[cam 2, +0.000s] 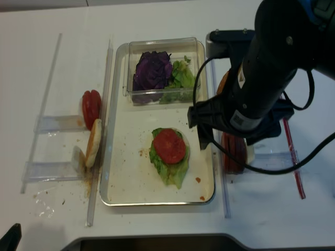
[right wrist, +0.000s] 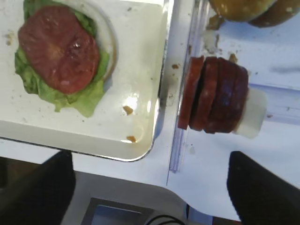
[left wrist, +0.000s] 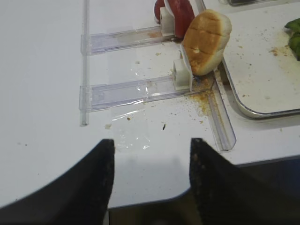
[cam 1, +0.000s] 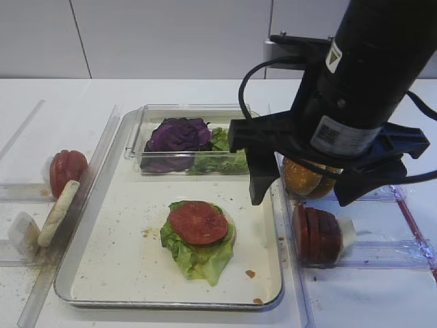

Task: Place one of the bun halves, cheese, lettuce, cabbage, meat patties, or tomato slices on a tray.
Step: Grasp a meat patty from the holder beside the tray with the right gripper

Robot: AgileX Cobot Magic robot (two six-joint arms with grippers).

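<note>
The metal tray (cam 1: 123, 273) holds a stack: a tomato slice (cam 1: 198, 222) on lettuce (cam 1: 201, 260), with a pale bun rim (right wrist: 110, 40) showing under them. My right gripper (cam 1: 300, 201) hovers open and empty above the tray's right rim and the rack of upright meat patties (cam 1: 317, 234) (right wrist: 215, 93). Golden bun halves (cam 1: 304, 179) sit behind the patties, partly hidden by the arm. Left of the tray stand tomato slices (cam 1: 67, 171) and another bun half (left wrist: 206, 42). My left gripper (left wrist: 150, 173) is open and empty over the table's front edge.
A clear plastic box (cam 1: 147, 116) at the back of the tray holds purple cabbage (cam 1: 179, 134) and more lettuce (cam 1: 222, 154). Clear acrylic racks (left wrist: 126, 91) with white blocks flank the tray. Crumbs dot the tray floor (cam 1: 251, 273).
</note>
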